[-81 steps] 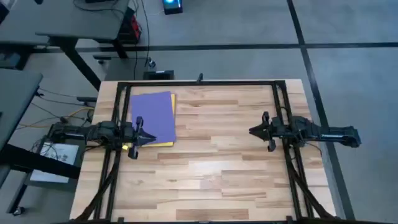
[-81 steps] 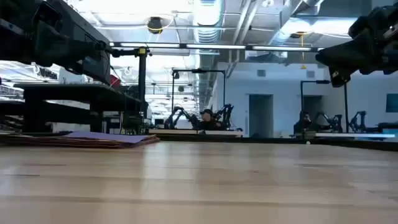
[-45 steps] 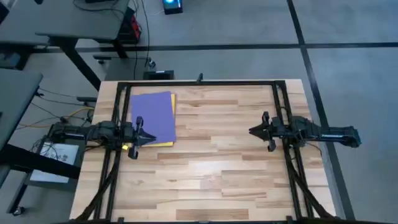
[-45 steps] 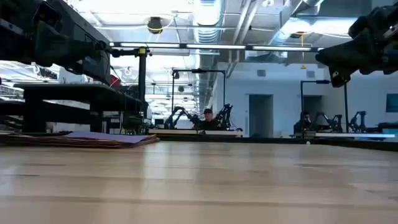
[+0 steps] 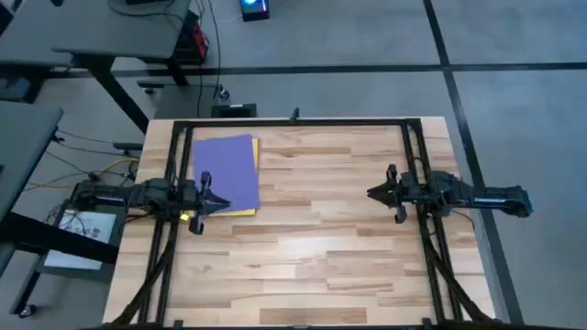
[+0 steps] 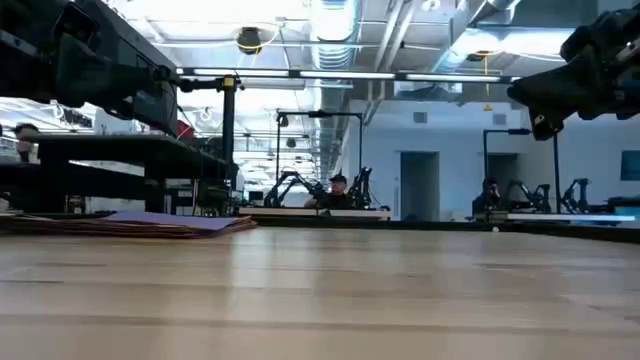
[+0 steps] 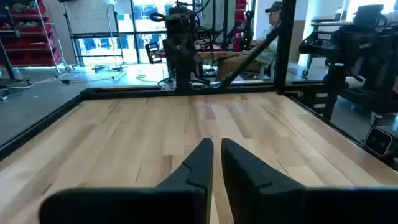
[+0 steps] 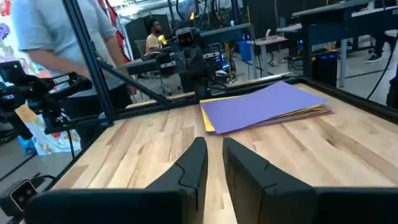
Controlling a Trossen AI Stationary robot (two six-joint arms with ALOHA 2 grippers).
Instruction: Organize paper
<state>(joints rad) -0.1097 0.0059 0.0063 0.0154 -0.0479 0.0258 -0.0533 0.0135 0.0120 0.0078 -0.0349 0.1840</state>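
Observation:
The paper (image 5: 227, 174) lies flat in one stack at the table's far left, a purple sheet on top and a yellow edge (image 5: 256, 147) showing along its right side; the stack also shows in the low view (image 6: 140, 223) and the right wrist view (image 8: 264, 106). My left gripper (image 5: 227, 204) hovers shut over the stack's near left corner, above the table. My right gripper (image 5: 371, 193) hovers shut at mid-right, over bare wood.
A black frame (image 5: 293, 122) runs along the far edge and down both sides of the wooden table (image 5: 321, 247). The middle and near parts of the top are bare wood. A person (image 8: 50, 37) stands beyond the table's left side.

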